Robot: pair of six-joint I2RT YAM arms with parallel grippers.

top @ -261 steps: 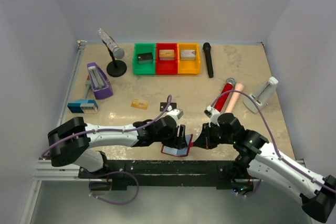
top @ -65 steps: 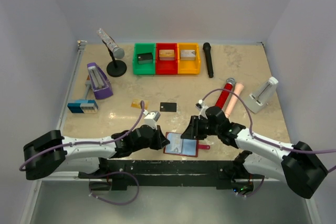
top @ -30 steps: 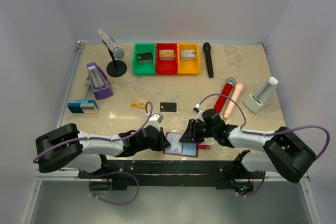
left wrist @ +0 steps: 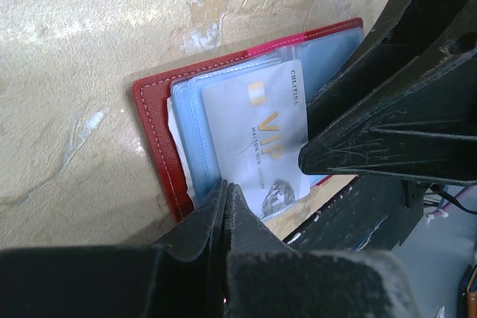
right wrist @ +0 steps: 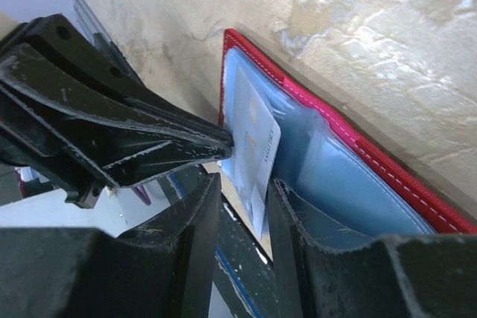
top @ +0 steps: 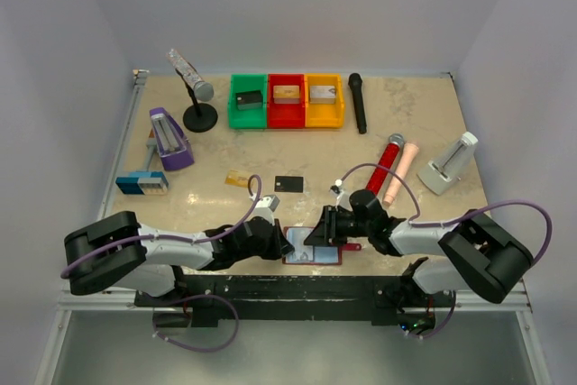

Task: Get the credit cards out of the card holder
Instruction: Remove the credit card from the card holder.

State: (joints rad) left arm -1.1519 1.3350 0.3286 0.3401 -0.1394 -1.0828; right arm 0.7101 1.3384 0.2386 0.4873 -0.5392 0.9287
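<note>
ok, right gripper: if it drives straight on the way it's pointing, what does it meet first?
The silver-grey card: its edge sits in the gap between the fingertips of the right gripper, poking out of the card holder. Just beside that line is the left gripper, though depth there is unclear.

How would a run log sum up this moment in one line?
card holder open | silver card inside | gold card, black card already out | left tool shut | right tool open, straddling silver card
</note>
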